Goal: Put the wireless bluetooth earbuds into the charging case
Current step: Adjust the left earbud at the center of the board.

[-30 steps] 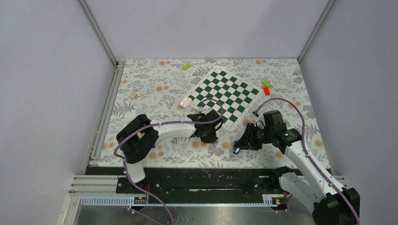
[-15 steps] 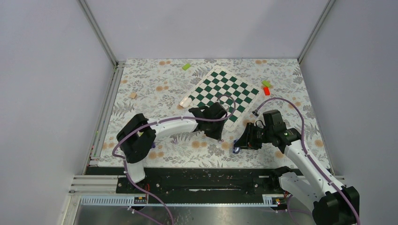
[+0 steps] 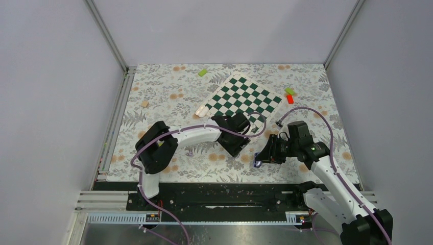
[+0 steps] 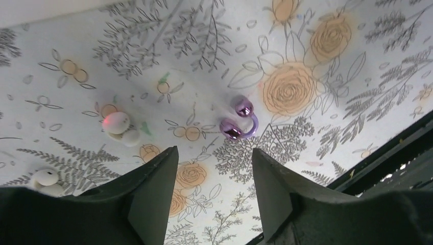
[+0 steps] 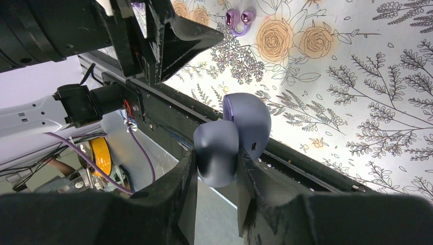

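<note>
My right gripper (image 5: 215, 153) is shut on an open lavender charging case (image 5: 250, 120). It holds the case by one half, just above the table's near edge (image 3: 257, 162). A shiny purple clip-shaped earbud (image 4: 231, 128) lies on the floral cloth just ahead of my left gripper (image 4: 213, 150). That gripper is open with nothing between its fingers. The same earbud (image 5: 232, 18) shows in the right wrist view beyond the case. Two glossy white buds (image 4: 116, 122) (image 4: 47, 177) lie on the cloth to the left of the left gripper's fingers.
A white oval case (image 3: 202, 111) sits by the left corner of the chessboard (image 3: 245, 99). A purple speck (image 3: 190, 152) lies under the left arm. Small green (image 3: 203, 72), red (image 3: 290, 99) and tan (image 3: 145, 103) blocks sit farther back. The black base rail (image 4: 393, 153) runs close by.
My left gripper has turned nearly in place and its jaws have opened. The right arm and the case it holds have stayed put.
</note>
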Tool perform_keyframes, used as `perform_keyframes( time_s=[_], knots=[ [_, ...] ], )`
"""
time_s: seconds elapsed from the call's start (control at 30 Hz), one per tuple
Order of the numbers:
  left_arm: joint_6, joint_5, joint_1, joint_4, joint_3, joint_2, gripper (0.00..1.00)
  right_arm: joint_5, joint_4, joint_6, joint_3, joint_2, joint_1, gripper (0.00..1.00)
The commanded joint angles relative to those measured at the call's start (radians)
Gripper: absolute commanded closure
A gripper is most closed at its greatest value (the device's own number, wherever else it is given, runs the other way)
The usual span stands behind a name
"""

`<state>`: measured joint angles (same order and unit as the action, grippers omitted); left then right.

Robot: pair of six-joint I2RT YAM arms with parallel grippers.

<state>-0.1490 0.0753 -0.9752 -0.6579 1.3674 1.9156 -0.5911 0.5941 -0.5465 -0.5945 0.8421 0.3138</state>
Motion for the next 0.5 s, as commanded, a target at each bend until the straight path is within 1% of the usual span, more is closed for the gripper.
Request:
perform_keyframes(
  time_s=[0.0,0.07,0.13,0.27,0.37,0.47],
  knots=[
    [-0.034,-0.099,0.001,-0.003,0.063,-0.070,0.45,0.005,0.013,0.002,-0.003,-0.013,-0.002,1.00],
    [-0.112,-0.138,0.002,-0.010,0.054,-0.118,0.48,0.005,0.013,0.003,-0.005,-0.011,-0.002,1.00],
    [-0.206,-0.143,0.003,-0.005,0.031,-0.168,0.51,0.007,0.014,0.003,-0.006,-0.006,-0.002,1.00],
    [-0.461,-0.133,0.003,0.025,-0.061,-0.253,0.54,-0.002,0.000,0.000,-0.003,0.005,-0.002,1.00],
    [-0.665,-0.133,0.003,0.039,-0.139,-0.284,0.59,-0.011,-0.011,-0.003,-0.004,0.011,-0.002,1.00],
    [-0.801,-0.084,0.000,0.085,-0.208,-0.284,0.59,-0.016,-0.018,-0.004,-0.007,0.015,-0.002,1.00]
  ],
)
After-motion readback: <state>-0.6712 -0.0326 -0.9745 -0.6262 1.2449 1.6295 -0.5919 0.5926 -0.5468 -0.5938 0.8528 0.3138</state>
